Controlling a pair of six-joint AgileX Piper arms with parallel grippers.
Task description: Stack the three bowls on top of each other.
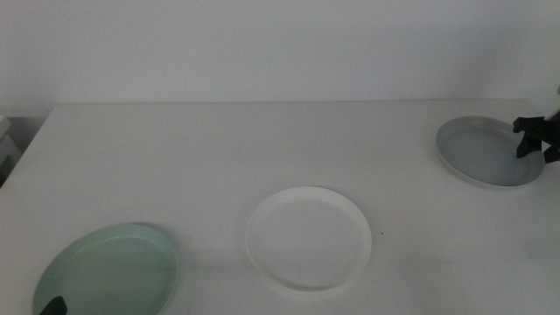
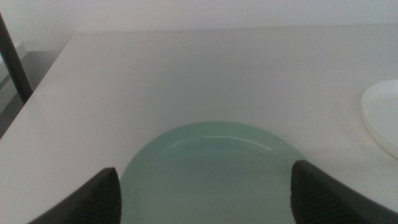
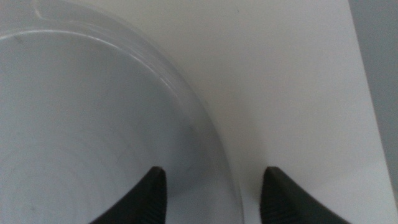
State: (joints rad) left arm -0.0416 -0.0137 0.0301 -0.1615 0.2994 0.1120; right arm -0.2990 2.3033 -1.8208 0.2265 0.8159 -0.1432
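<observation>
Three shallow bowls lie apart on the white table. The mint green bowl (image 1: 109, 267) is at the front left, the white bowl (image 1: 308, 238) in the front middle, and the grey bowl (image 1: 488, 150) at the far right. My left gripper (image 2: 205, 168) hangs open over the near side of the mint bowl (image 2: 211, 140), its jaws spread less wide than the dish. In the middle view it shows only as a dark tip (image 1: 54, 305). My right gripper (image 3: 213, 169) is partly open and closing, with its jaws on either side of the grey bowl's rim (image 3: 208, 140) at the bowl's right edge (image 1: 528, 138).
The table's left edge (image 1: 26, 140) drops off beside the mint bowl, where a dark stand leg (image 2: 13, 59) rises. The table's right edge (image 3: 364, 93) runs close past the grey bowl. A white wall backs the table.
</observation>
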